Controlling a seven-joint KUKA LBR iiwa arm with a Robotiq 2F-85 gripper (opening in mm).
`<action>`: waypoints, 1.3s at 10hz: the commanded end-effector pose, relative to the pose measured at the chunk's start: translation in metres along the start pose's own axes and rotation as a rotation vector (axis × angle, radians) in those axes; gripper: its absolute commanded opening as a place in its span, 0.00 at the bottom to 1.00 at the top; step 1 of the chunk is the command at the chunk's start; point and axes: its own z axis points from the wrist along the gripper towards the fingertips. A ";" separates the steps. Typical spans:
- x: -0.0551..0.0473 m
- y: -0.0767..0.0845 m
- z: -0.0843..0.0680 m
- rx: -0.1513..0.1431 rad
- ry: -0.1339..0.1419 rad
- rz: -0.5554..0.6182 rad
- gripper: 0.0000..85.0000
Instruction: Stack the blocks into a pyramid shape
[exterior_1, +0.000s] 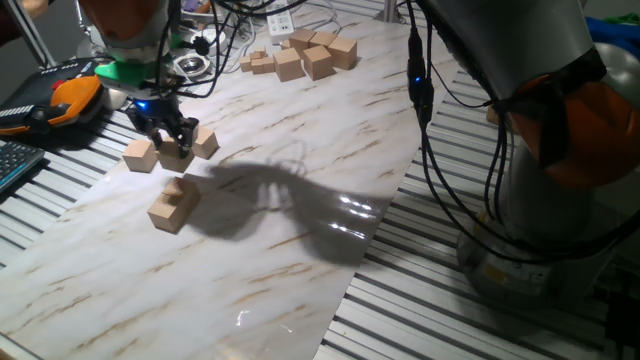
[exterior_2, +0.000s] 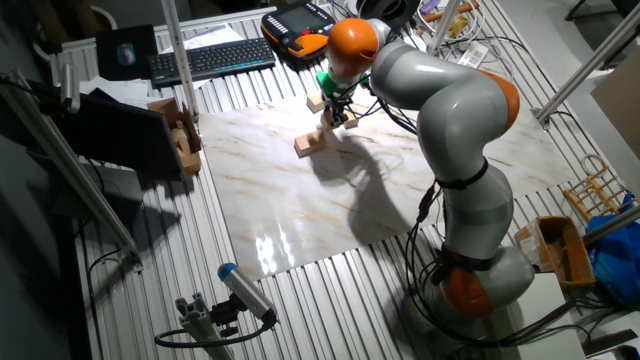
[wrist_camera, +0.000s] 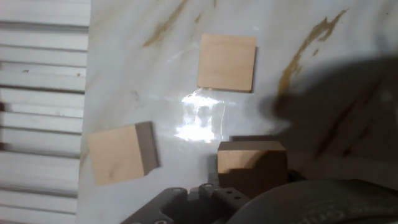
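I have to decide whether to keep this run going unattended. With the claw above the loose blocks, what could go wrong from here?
The claw holds one block above the table, with two others, one to the left and one to the right, close beside it; a finger could nudge a neighbour. Two blocks lie side by side nearby, so a swinging lift might knock them. The hand view shows the nearest block partly hidden, so the grasp may be off-centre.

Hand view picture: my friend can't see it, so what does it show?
Three tan wooden blocks show against a shiny marble board: one near the top, one lower left, one at the bottom held by the dark end effector, whose fingertips are hidden.
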 end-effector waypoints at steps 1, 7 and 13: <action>-0.001 -0.001 0.001 0.005 -0.001 0.003 0.00; 0.002 -0.011 0.018 0.019 -0.002 0.014 0.00; 0.004 -0.020 0.030 0.037 0.003 0.025 0.00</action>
